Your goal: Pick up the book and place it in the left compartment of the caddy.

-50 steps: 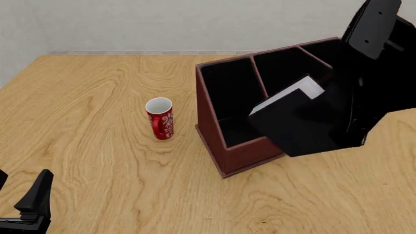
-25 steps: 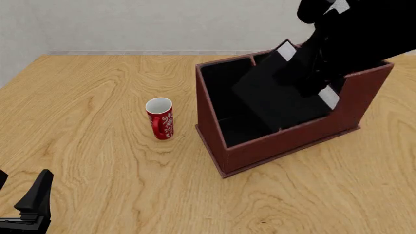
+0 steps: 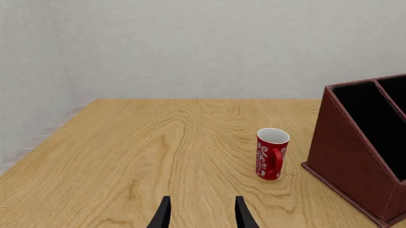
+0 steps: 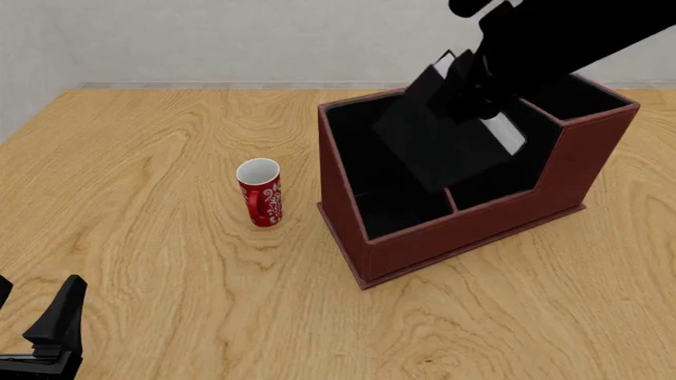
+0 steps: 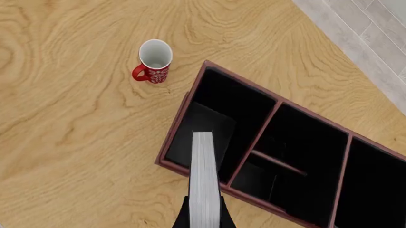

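Note:
The black book (image 4: 438,142) with white page edges (image 5: 204,175) is held tilted in my right gripper (image 4: 477,96), which is shut on it above the reddish-brown caddy (image 4: 465,233). In the right wrist view the gripper (image 5: 204,212) holds the book edge-on over the front part of the left compartment (image 5: 219,107) and the caddy's (image 5: 254,199) front wall. The left compartment (image 4: 365,154) shows black and empty in the front view. My left gripper (image 4: 34,321) is open and empty near the table's front left corner; it also shows in the left wrist view (image 3: 203,216).
A red patterned mug (image 4: 260,193) stands upright on the table left of the caddy; it also shows in the left wrist view (image 3: 271,153) and the right wrist view (image 5: 154,59). The caddy's slanted side wall (image 3: 352,161) is right of the mug.
My right arm has swung the book up from in front of the caddy's right side to above the caddy, then a little left toward the left compartment. The left arm has not moved.

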